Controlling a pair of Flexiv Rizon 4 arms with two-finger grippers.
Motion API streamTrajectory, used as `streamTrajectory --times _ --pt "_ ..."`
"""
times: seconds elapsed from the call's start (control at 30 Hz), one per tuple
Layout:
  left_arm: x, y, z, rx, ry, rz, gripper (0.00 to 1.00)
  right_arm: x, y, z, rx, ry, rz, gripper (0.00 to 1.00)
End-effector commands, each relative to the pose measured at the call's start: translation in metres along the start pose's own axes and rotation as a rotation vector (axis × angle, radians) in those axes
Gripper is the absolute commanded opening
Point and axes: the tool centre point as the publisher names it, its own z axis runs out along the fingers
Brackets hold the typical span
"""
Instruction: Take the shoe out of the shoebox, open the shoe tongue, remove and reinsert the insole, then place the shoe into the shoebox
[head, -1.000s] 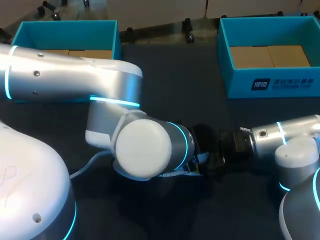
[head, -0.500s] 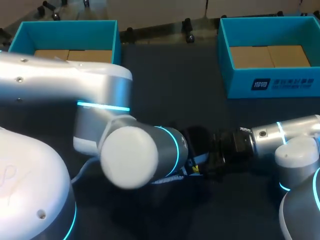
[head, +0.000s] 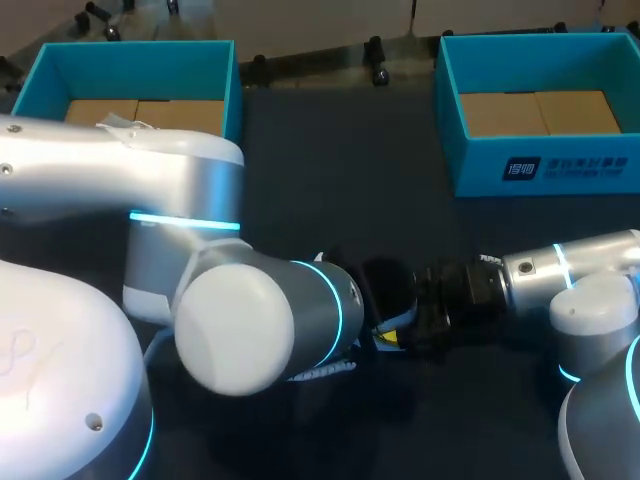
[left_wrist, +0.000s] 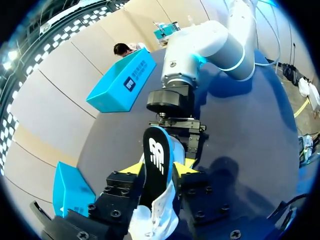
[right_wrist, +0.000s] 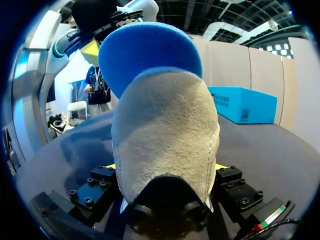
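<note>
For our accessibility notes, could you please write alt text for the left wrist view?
The left pincer grips a dark, blue-edged insole standing on edge between its yellow tips, with the white laced shoe just beneath it. Straight ahead, the right arm's pincer sits right behind the insole's far end over the dark table; a blue shoebox lies beyond.

The near middle of the table (head: 340, 180) was taken up by the left arm (head: 250, 330) and the right arm (head: 560, 275), with the shoe (left_wrist: 157, 165) gripped between them. A wide lane was left free at the far middle, between the left shoebox (head: 130, 70) and the right shoebox (head: 480, 165). Only the right box was left unobstructed from above.
</note>
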Motion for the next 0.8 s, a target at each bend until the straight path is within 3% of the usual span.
streamTrajectory --times 0.03,0.5,0.8 --pt "0.006 0.001 -0.003 -0.008 -0.009 -0.009 0.42 0.001 0.0 0.002 0.004 -0.001 0.0 0.0" --pt "0.025 0.001 0.006 0.023 -0.087 -0.02 0.39 0.001 0.0 0.002 0.004 -0.001 0.0 0.0" --pt "0.031 -0.004 0.017 -0.014 -0.122 -0.008 0.38 0.001 0.0 0.002 0.004 -0.001 0.0 0.0"
